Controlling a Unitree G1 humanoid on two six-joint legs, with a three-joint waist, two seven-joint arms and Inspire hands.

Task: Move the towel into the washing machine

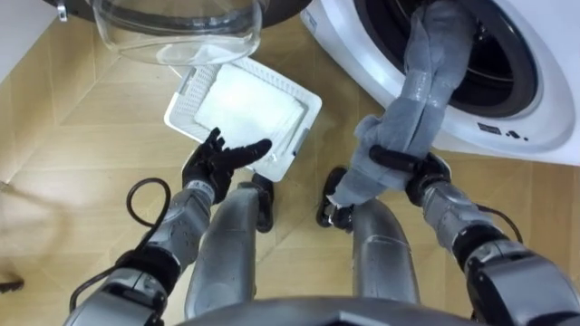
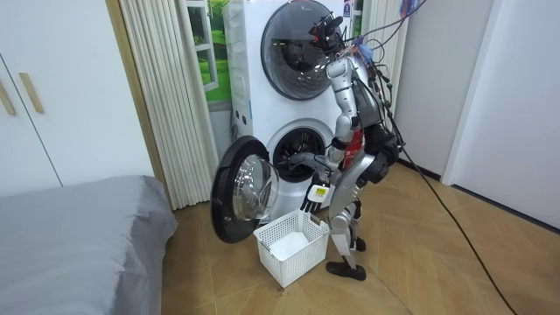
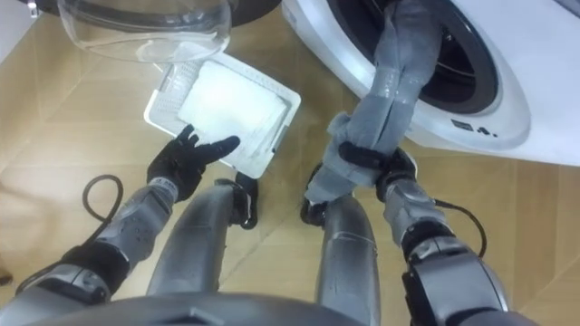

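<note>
Towel [image 1: 424, 91], grey and twisted into a thick rope, runs from inside the drum opening [image 1: 507, 45] of the washing machine [image 1: 539, 86] over its lower rim and down to the right hand [image 1: 424, 170]. That hand's fingers are curled tight round the towel near its lower end, and a loose tail hangs below the grip, outside the machine. The left hand [image 1: 222, 161] is spread flat and holds nothing, poised over the near edge of the white laundry basket [image 1: 306, 127] on the wood floor beneath the open glass door [image 1: 172, 32].

Most of the cloth looks to be outside the drum, so letting go now would likely let its weight drag it back out to the floor. The tail may also snag on the rim.
</note>
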